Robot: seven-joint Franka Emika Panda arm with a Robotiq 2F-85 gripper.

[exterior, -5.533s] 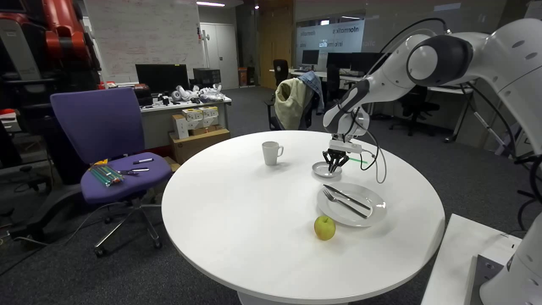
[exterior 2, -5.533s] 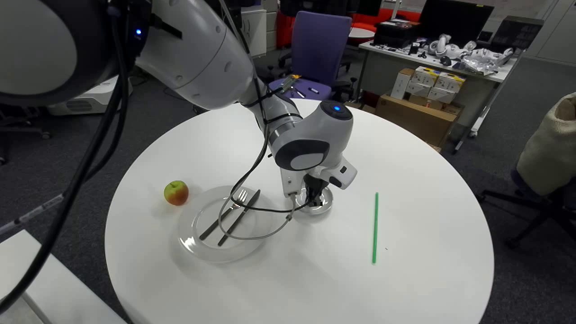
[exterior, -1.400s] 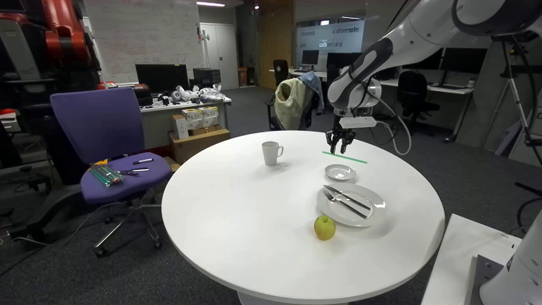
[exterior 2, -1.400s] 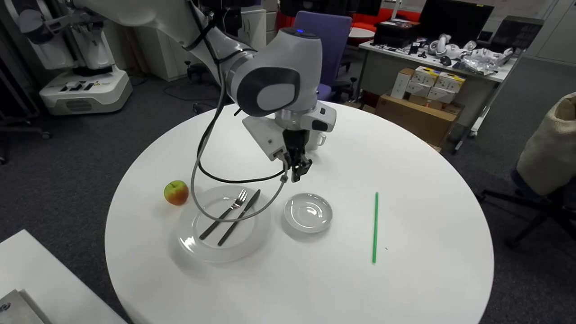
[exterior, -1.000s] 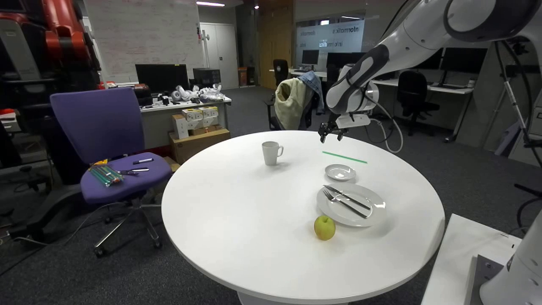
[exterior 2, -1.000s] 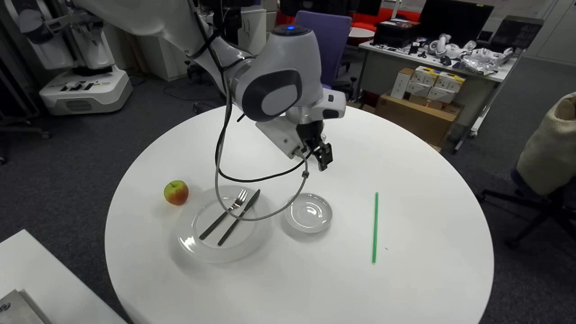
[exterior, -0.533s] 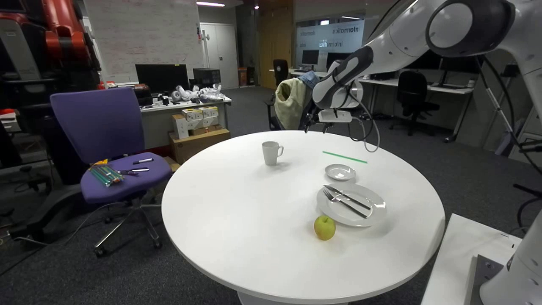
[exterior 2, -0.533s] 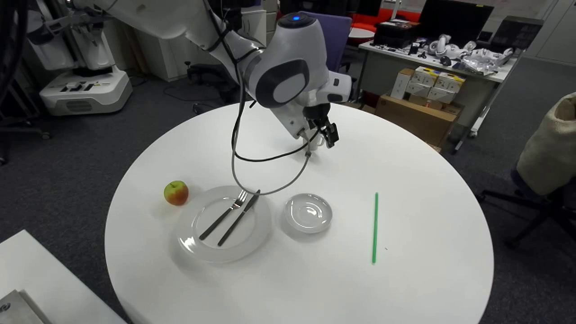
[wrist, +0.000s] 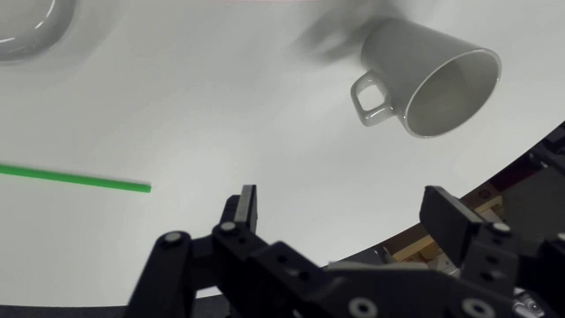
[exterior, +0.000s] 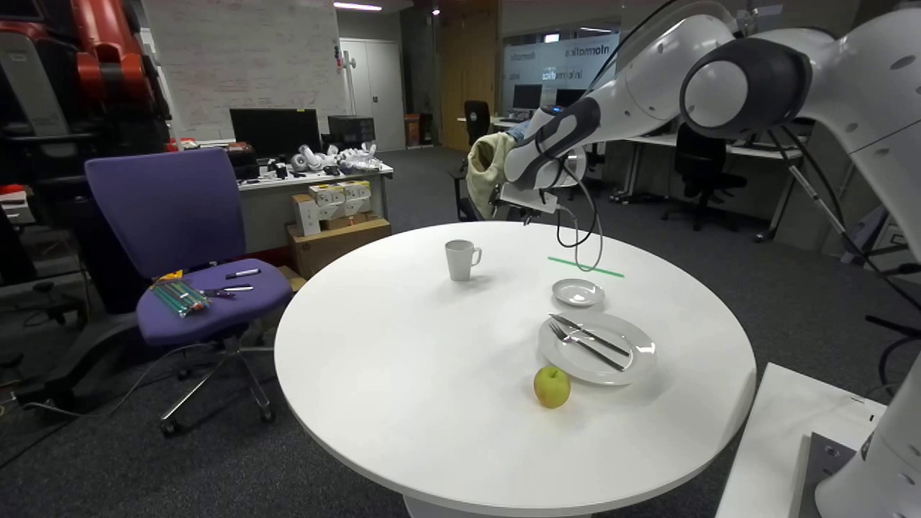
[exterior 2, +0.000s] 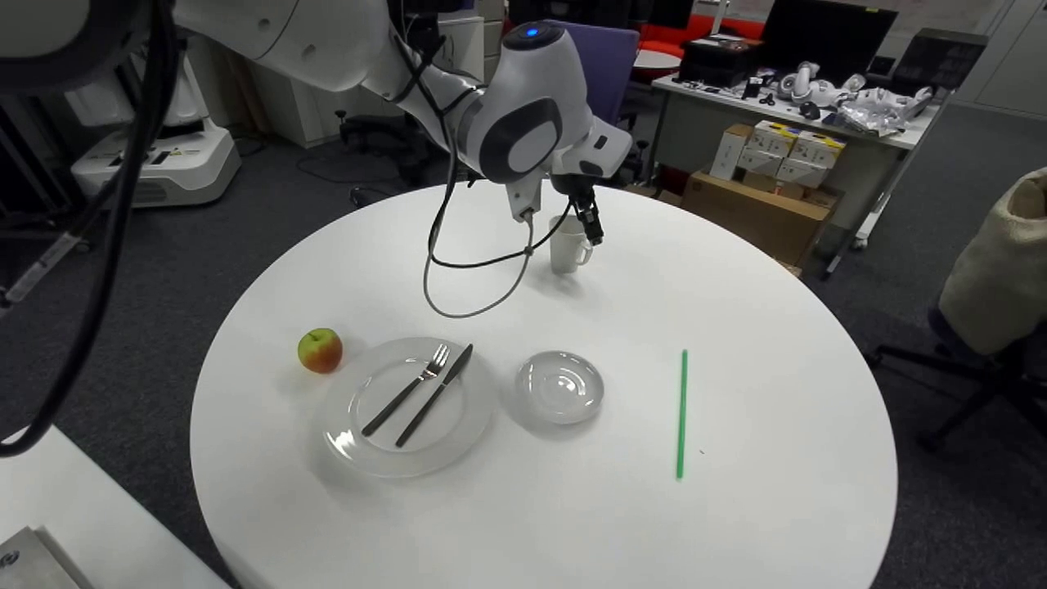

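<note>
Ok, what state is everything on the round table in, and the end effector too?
End effector: open, holding nothing.
Mug: upright, uncovered, looks empty inside.
Small dish: right side up, empty.
Large plate: right side up, not empty.
Fork: lying on the large plate.
Knife: lying on the large plate, beside the fork.
Apple: whole, no bite showing.
Green stick: lying flat, straight.

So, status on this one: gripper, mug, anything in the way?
Gripper open, empty, not touching the mug. Mug upright on the table. Green stick off to the left in the wrist view, not between gripper and mug.
</note>
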